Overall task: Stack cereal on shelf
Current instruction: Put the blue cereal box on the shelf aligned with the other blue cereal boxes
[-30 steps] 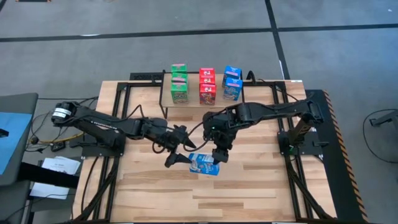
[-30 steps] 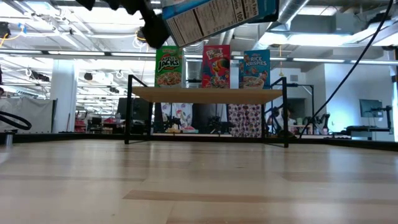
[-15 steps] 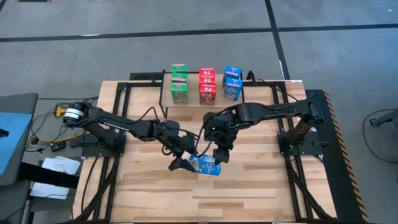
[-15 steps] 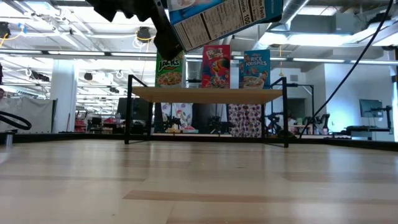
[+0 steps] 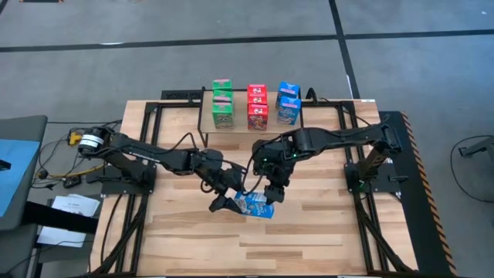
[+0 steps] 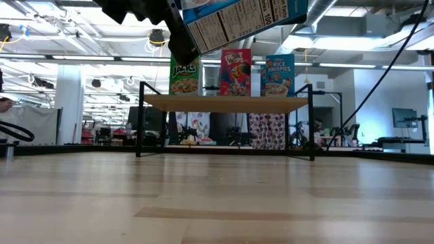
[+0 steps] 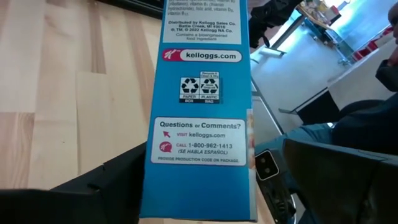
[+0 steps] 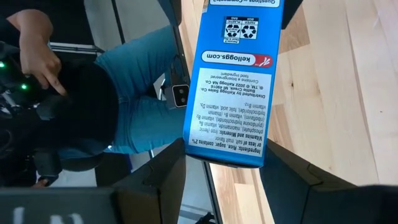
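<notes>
While one blue box (image 5: pixel 255 205) hangs, eight shelved (image 5: pixel 255 129)

Shelf (image 5: pixel 255 130) on slatted table (image 5: pixel 185 239) carries cereal boxes (image 5: pixel 256 106).

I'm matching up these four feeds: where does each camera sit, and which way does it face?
High: overhead, looking down; both arms, shelf.
Low: table level, facing the shelf; left end effector overhead.
Left wrist: along the held blue cereal box; own fingers.
Right wrist: along the same box; own fingers.
All share the box.
</notes>
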{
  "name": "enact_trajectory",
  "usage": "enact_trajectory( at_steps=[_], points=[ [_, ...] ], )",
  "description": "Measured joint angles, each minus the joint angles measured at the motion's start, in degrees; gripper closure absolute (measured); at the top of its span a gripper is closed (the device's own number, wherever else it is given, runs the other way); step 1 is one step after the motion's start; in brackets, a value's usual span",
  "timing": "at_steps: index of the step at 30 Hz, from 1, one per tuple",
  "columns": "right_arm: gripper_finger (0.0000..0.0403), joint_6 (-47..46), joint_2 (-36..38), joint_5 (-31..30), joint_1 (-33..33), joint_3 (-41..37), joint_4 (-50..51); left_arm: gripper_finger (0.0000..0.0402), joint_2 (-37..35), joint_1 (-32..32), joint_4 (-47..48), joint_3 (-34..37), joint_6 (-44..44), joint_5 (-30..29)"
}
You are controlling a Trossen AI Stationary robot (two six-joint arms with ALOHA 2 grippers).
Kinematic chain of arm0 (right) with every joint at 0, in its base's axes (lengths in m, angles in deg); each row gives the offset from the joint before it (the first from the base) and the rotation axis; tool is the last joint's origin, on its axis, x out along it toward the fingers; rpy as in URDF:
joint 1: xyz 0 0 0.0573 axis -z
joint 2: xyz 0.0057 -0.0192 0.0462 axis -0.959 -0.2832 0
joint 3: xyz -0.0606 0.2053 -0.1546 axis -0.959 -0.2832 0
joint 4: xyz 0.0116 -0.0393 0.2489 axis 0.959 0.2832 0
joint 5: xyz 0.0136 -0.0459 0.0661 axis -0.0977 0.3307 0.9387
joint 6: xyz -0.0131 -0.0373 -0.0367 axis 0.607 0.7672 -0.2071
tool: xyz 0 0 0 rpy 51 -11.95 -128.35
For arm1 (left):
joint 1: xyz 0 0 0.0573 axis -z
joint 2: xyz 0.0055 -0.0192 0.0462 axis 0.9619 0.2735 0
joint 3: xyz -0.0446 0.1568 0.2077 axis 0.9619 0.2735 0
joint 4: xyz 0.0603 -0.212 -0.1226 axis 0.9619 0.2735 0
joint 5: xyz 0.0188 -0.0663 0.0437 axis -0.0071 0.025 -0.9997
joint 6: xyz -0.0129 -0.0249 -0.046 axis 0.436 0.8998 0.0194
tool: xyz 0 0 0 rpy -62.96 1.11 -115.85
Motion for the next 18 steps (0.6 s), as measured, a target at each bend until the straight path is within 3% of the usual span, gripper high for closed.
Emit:
enact_trajectory(
  at_steps=[18],
  points=[
    [0.0203,0.04,0.00,0.76,0.00,0.00,-0.02,0.0201,0.04,-0.02,0.00,0.04,0.09,0.14]
  ],
)
